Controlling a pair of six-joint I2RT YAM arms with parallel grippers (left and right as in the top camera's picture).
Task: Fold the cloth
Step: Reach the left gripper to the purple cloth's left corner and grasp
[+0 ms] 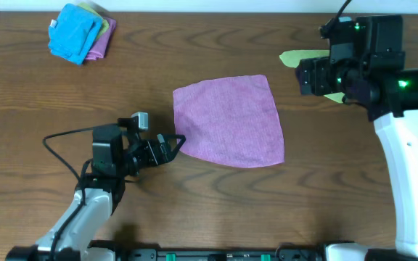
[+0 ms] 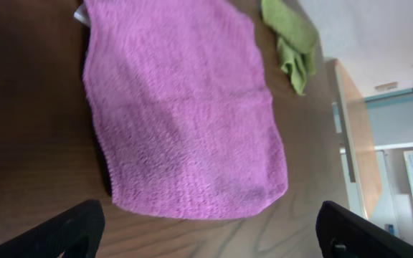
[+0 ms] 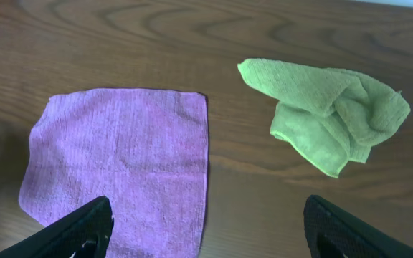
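Although the wooden table carries several pieces of fabric, only one belongs to this job; the cloth, pinkish-purple and roughly square, lies spread flat in a single layer just ahead of the fingertips of the left gripper, its nearest edge running across the gap between them in the left wrist view; from the right gripper it lies below and ahead, mostly toward one finger, one corner reaching about the middle of the gap; a crumpled lime-green cloth sits beyond the other right finger, apart from the purple one; a bundle of cloths, blue on top, rests well away from both pairs of fingers; each gripper's fingers stand wide apart and hold nothing; a small white tag peeps out at the back left corner; by my judgement no fold is made yet, so everything is left: seize an edge or corners, carry them over to the opposite side, lay them down.
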